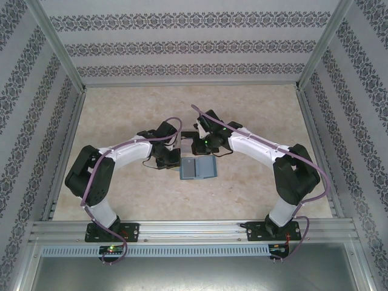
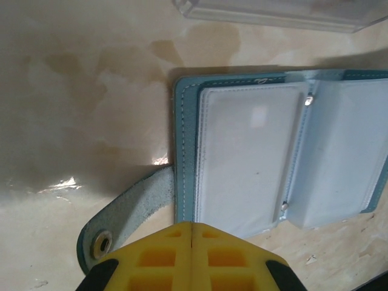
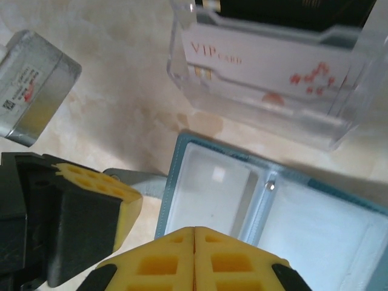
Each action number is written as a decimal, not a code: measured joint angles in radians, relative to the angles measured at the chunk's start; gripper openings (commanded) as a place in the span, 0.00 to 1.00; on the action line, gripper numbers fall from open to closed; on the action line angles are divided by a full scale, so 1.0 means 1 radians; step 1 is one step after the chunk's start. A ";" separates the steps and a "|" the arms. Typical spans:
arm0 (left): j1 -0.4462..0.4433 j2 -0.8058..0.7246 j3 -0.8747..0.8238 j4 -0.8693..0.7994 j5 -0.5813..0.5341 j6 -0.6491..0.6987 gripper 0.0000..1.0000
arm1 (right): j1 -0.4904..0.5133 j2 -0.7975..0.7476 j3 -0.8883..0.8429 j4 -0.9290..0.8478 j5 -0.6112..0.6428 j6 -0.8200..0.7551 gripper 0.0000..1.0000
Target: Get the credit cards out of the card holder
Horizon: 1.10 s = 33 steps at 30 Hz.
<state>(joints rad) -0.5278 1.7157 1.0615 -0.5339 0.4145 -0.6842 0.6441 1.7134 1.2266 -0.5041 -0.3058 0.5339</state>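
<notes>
**Bench inventory, L to R**

1. Left arm (image 1: 100,176): base at near-L rail, elbow bowed out to the L, forearm angled in toward table centre.
2. Left gripper (image 2: 192,225): yellow pads pressed flat together, clenched, nothing seen between them. Tips sit at the near-L corner of the card holder, just beside the strap. Contact w/ holder: can't tell.
3. Strap (image 2: 130,206): teal, runs off holder's L edge toward near-L and lies flat on the table (image 1: 121,115). Metal snap (image 2: 102,244) at its end, just L of the pads.
4. Card holder (image 2: 248,157): teal bifold at table centre, lying open & flat between the two grippers. Long axis L-R, spine near-far. Pale inner sleeves face up; no card visible in them.
5. Clear tray (image 3: 339,121): just far of holder, apart from it.
6. Credit cards (image 3: 267,66): stand on edge in the tray, long axes L-R. Pale "VIP" card w/ red print sits in front; dark card (image 3: 291,9) behind, on the far side.
7. Right gripper (image 3: 194,230): yellow pads closed tight, empty. Tips over holder's L panel, tray beyond them. Contact: can't tell.
8. Right arm (image 1: 285,170): base at near-R rail, elbow out to the R, forearm angled in to centre, mirroring the L arm.
</notes>
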 measured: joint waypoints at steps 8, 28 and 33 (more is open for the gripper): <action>0.011 0.037 0.011 0.000 0.003 0.004 0.00 | 0.002 0.010 -0.056 0.030 -0.079 0.111 0.12; 0.039 0.070 0.006 0.001 -0.024 0.057 0.00 | 0.062 0.148 -0.012 0.054 -0.105 0.192 0.22; 0.039 0.069 -0.023 0.019 -0.018 0.056 0.00 | 0.085 0.181 -0.004 0.053 -0.104 0.202 0.26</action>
<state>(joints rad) -0.4889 1.7847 1.0382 -0.5144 0.3969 -0.6277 0.7288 1.8942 1.2224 -0.4507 -0.4099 0.7357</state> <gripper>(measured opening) 0.051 0.247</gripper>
